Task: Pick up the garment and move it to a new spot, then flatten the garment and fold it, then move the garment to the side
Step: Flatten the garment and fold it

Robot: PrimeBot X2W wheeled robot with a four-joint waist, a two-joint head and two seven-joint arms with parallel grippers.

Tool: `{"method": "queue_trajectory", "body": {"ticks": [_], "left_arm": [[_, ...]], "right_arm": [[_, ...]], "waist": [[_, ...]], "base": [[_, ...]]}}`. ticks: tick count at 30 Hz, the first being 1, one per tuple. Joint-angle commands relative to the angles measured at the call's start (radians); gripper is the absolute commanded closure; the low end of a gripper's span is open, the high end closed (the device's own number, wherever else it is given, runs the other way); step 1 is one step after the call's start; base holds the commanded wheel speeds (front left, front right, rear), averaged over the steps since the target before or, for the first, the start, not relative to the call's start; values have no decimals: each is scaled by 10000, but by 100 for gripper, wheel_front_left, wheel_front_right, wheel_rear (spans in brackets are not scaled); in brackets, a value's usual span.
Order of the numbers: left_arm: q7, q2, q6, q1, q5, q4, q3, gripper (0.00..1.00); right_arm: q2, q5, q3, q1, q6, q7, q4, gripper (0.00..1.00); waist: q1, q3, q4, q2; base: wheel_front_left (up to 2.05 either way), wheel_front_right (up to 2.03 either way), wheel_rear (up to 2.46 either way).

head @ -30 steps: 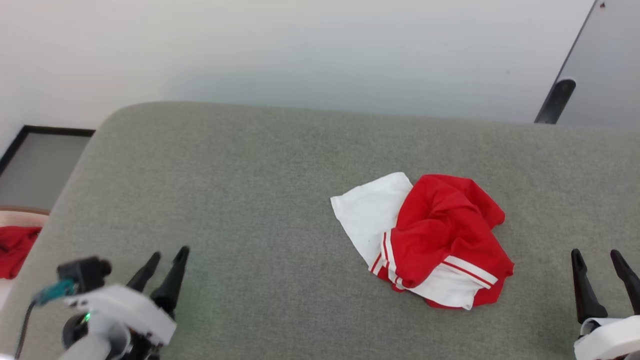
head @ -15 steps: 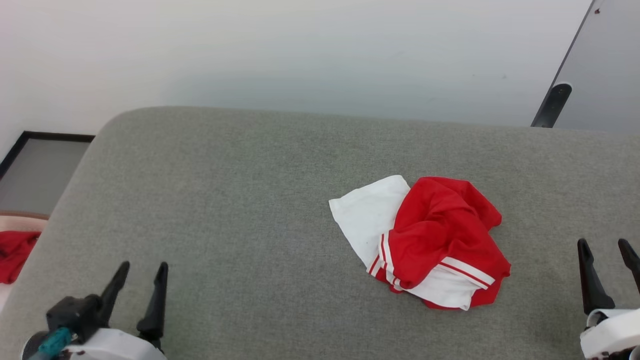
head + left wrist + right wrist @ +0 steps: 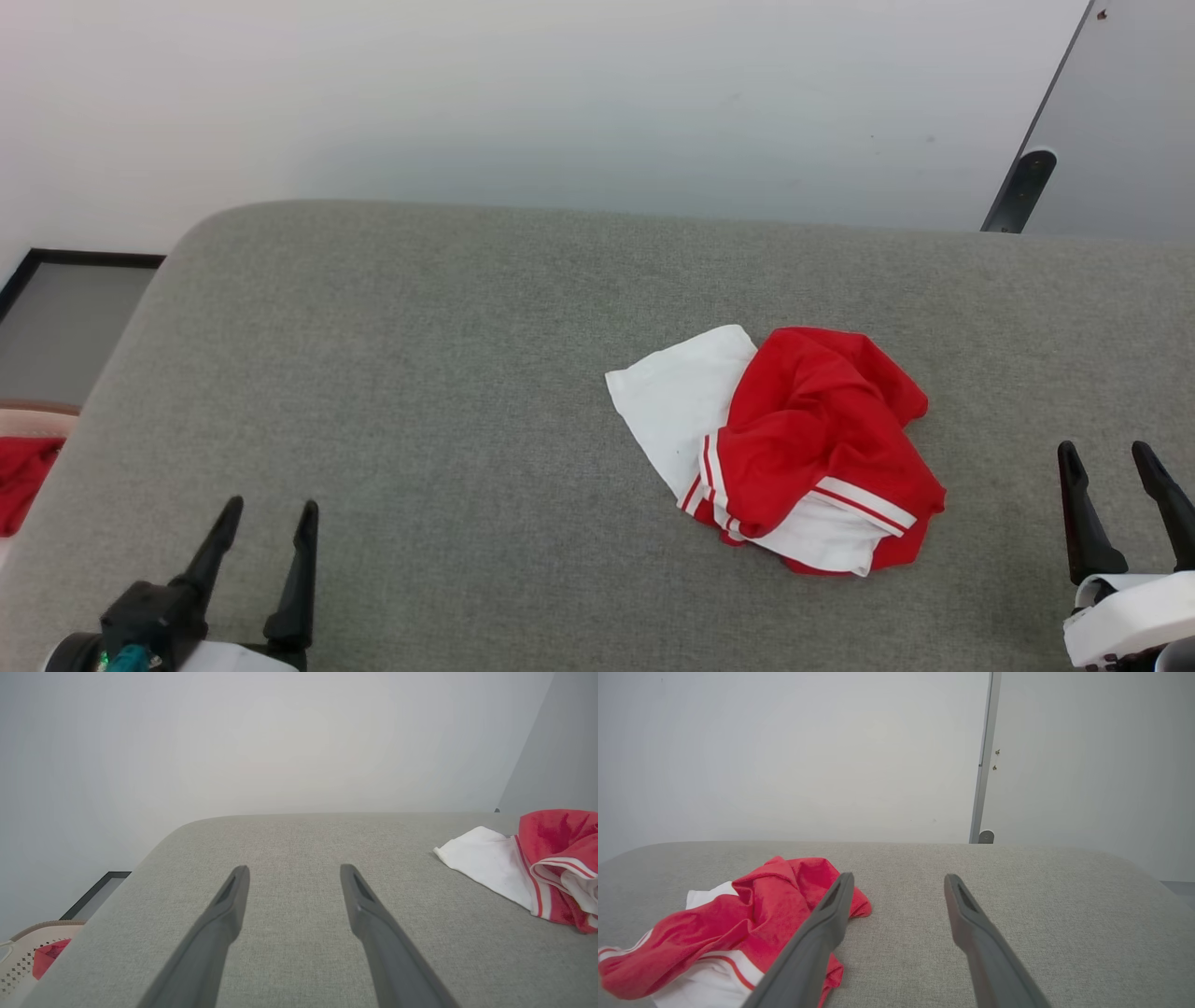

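Red garment (image 3: 822, 439) lay crumpled left of my right hand (image 3: 1102, 450), farther from my left hand (image 3: 271, 504); both were spread, empty.

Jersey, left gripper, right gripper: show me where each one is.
jersey (image 3: 812, 439), head view, on its crumpled red body.
left gripper (image 3: 270, 509), head view, midway between its open fingertips.
right gripper (image 3: 1103, 451), head view, midway between its open fingertips.
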Motion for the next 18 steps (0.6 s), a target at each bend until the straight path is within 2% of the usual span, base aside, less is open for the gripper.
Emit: {"method": "queue_trajectory", "body": {"ticks": [1, 12, 18], "left_arm": [[-1, -81, -94, 109, 160, 61, 83, 0], [0, -464, -434, 125, 609, 173, 444, 0], [0, -774, -480, 225, 538, 93, 680, 0]], "right_arm": [[2, -3, 27, 38, -1, -63, 39, 0], [-86, -127, 353, -80, 1, -30, 172, 0], [-739, -473, 1713, -436, -1, 532, -85, 0]], "waist": [[0, -17, -10, 0], [0, -114, 10, 0], [0, -65, 124, 0]], "base": [[0, 0, 0], [0, 0, 0], [0, 0, 0]]}}
